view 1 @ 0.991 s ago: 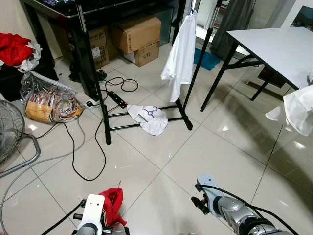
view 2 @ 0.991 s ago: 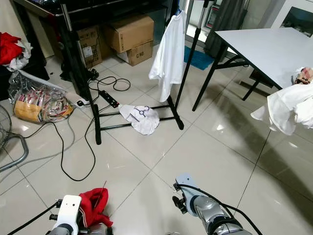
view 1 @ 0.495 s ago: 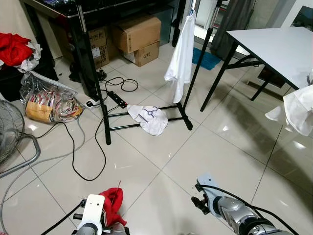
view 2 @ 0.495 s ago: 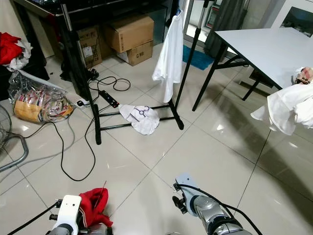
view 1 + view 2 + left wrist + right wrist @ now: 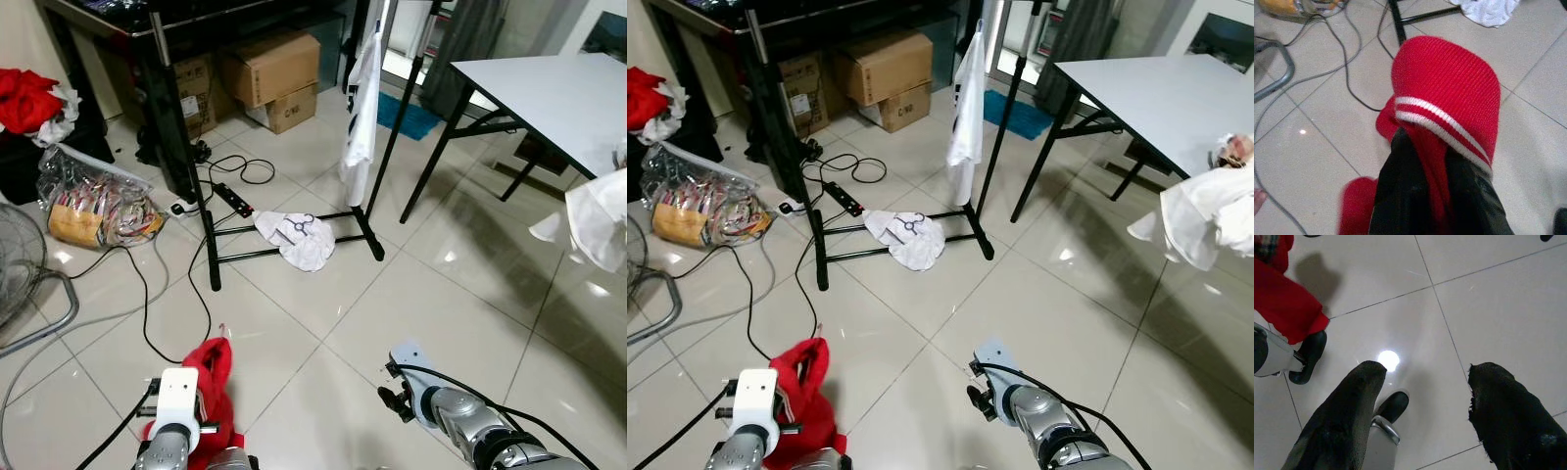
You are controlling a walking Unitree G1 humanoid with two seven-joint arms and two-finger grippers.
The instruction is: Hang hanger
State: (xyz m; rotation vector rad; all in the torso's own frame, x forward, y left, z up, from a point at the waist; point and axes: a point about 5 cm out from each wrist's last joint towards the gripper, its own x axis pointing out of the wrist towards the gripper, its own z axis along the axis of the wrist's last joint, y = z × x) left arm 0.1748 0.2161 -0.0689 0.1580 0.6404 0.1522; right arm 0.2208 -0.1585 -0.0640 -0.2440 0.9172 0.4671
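My left gripper (image 5: 1425, 142) is shut on a red knitted garment (image 5: 1449, 93) with white stripes, which drapes over its black fingers (image 5: 1400, 186). In the eye views the garment (image 5: 211, 392) hangs low at the front left, with a thin tip poking up from its top. A black clothes rack (image 5: 392, 108) stands on the tiles ahead, and a white shirt (image 5: 361, 108) hangs from it. Another white garment (image 5: 299, 238) with a hanger lies on the rack's base. My right gripper (image 5: 1425, 374) is open, pointing down at the floor with nothing between its fingers.
A grey folding table (image 5: 558, 98) stands at the right, with white cloth (image 5: 598, 220) hanging off its edge. Cardboard boxes (image 5: 269, 69) sit under a black desk at the back. A power strip and cables (image 5: 235, 199), a plastic bag (image 5: 93, 206) and a fan (image 5: 24, 284) lie at the left.
My left gripper has risen with the red garment, which now hangs longer below it. The white shirt on the rack has swung and turned edge-on. The right arm has hardly moved.
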